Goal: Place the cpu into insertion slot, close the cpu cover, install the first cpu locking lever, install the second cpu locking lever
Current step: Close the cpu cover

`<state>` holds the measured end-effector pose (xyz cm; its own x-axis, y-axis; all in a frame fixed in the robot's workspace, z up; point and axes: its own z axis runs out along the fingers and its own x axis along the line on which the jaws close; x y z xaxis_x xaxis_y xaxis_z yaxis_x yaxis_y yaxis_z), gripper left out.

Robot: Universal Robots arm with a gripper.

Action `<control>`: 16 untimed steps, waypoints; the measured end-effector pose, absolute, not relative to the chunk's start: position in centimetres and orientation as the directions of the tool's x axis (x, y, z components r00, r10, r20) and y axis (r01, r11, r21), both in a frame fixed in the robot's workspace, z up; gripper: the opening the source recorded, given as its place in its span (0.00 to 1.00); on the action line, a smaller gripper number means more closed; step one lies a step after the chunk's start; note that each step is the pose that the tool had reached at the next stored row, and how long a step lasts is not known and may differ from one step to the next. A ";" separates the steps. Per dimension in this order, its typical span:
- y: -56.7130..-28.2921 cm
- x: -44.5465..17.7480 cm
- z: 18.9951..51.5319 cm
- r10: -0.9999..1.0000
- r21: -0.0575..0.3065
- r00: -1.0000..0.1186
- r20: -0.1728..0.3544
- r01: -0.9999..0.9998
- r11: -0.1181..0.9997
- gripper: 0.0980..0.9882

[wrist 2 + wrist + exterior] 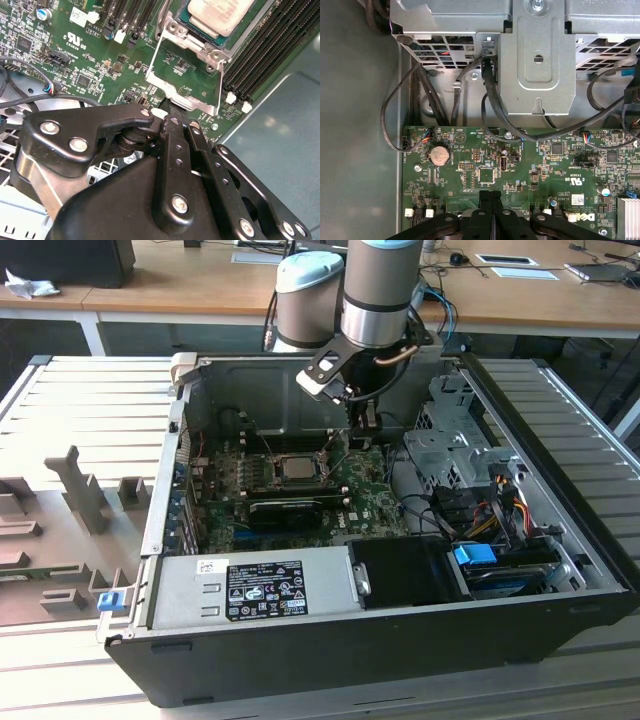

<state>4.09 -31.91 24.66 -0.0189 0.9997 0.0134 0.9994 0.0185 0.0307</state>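
Closed claw at the edge of the open cpu cover

The gripper (170, 106) has its two black fingers (176, 145) drawn together, tips touching the free edge of the cpu cover (192, 102); whether they pinch that thin plate I cannot tell. The cover is swung open off its socket, with green motherboard (90, 55) showing through its square opening. Beyond its hinge the cpu (220, 15) lies seated in the socket, silver top up, beside the black memory slots (265, 55). In the exterior view the arm reaches down into the open computer case (300, 660), just to the exterior view's right of the cpu.
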 end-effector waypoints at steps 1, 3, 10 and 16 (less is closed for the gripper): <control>-31.9 4.1 24.7 1.000 0.031 -0.019 0.013 0.999 0.018 0.01; -31.9 4.0 24.7 1.000 0.031 -0.019 0.013 0.999 0.018 0.01; -31.9 3.9 24.7 1.000 0.031 -0.019 0.013 0.999 0.018 0.01; -31.9 3.8 24.7 1.000 0.031 -0.019 0.013 0.999 0.018 0.01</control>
